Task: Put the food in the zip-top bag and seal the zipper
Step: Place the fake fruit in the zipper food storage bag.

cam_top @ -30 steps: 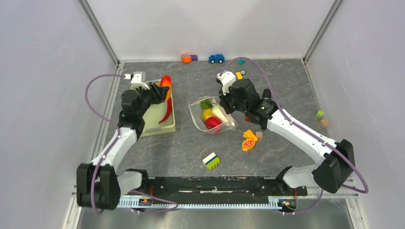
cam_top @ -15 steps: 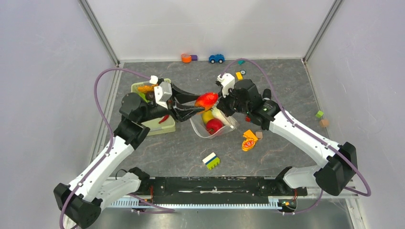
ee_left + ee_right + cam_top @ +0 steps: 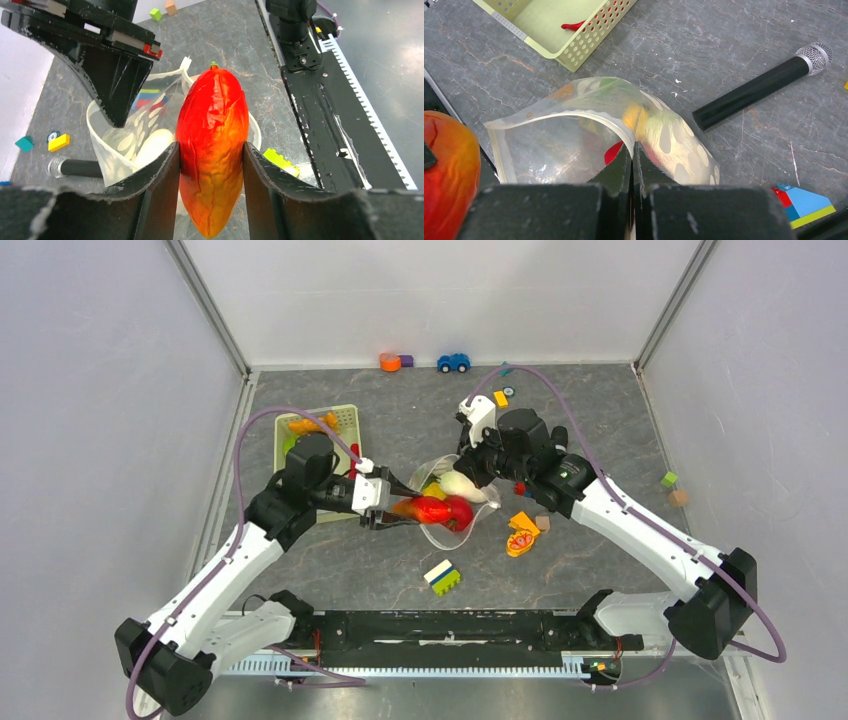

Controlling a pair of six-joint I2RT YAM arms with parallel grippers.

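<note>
**Left claw** (image 3: 211, 150): about half open, fingers pressed to either side of a red-orange oval fruit (image 3: 212, 125) with its green stem tip forward. The fruit is poised at the mouth of the zip-top bag (image 3: 125, 145) and, as far as can be judged, is not yet inside.

**Right claw** (image 3: 633, 150): fully closed, pinching the bag's upper rim so the mouth arches open.

**Bag:** middle of the desk, mouth facing the left edge. Yellow, green, red and white pieces show through it.

**Zipper** (image 3: 589, 115): unsealed.

**Basket** (image 3: 589, 42): toward the far left corner, with a red chili (image 3: 574, 25) inside.

**Microphone** (image 3: 764, 85): black, lying near the bag.

**Hazards:**
- The fruit looks clearly narrower than the opening, but it may still catch the rim.
- A caught fruit could shove the thin bag along the desk or pull it out of the narrow pinch.
- If released too early, the fruit would roll away outside the bag.
</note>
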